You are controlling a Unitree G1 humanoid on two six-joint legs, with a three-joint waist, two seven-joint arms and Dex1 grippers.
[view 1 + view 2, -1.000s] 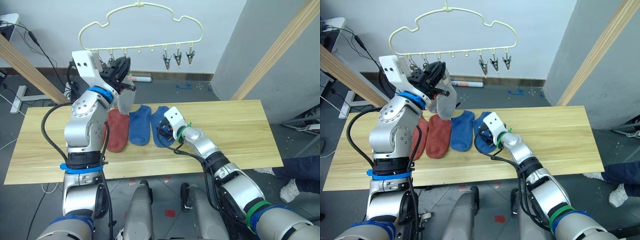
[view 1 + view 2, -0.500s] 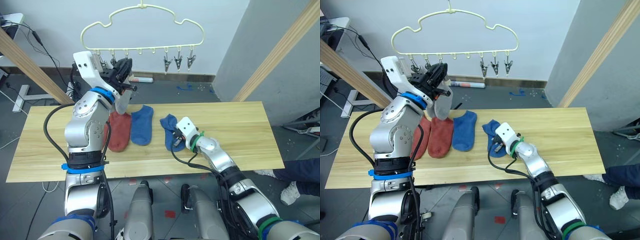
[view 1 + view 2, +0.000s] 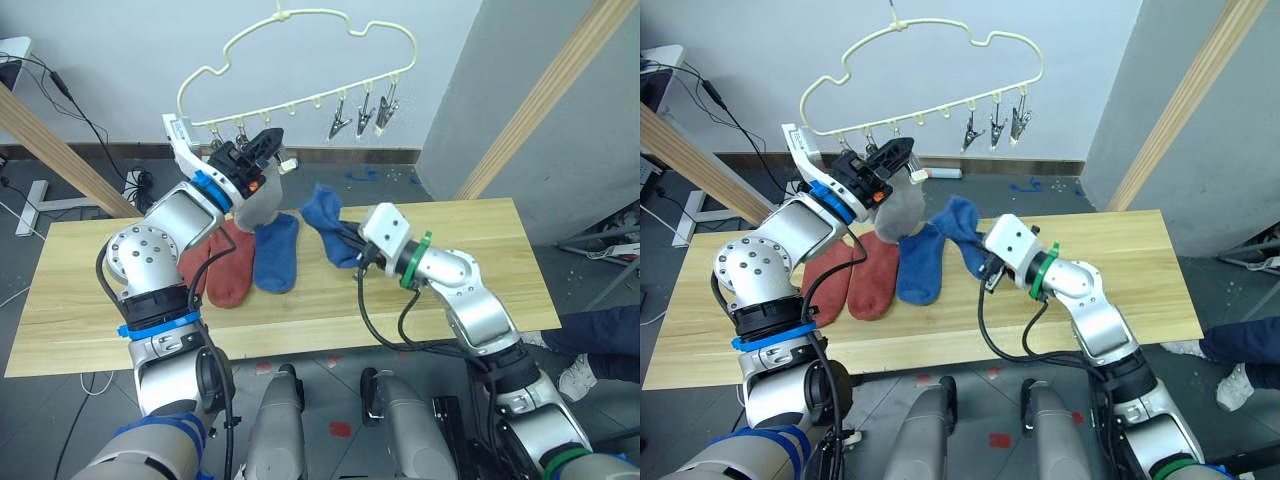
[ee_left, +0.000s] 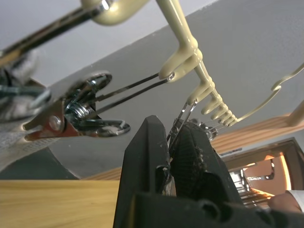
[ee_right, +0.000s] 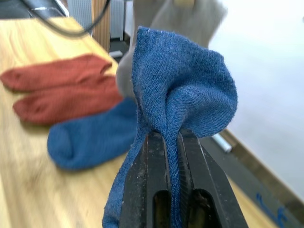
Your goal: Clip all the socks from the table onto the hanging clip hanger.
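My right end effector [image 5: 173,142] is clamped on a blue sock [image 3: 965,230] and now carries it above the desk [image 3: 1120,270]; one second ago this sock lay flat beside its pair, and half a second ago it was only dragged aside. I judge the lift done and the transfer toward the clip hanger [image 3: 930,60] begun.

My left end effector [image 4: 170,142] is closed on a metal clip [image 4: 183,114] near the grey sock [image 3: 902,205], which hangs just below the rail. The hanger now sits tilted, its right side higher; earlier it hung level. The whole view has also shifted slightly, so only a small part of this is camera motion.

The second blue sock [image 3: 920,265] and two rust-red socks [image 3: 855,275] lie on the desk, where they were. Three free clips [image 3: 995,105] hang at the hanger's right end.
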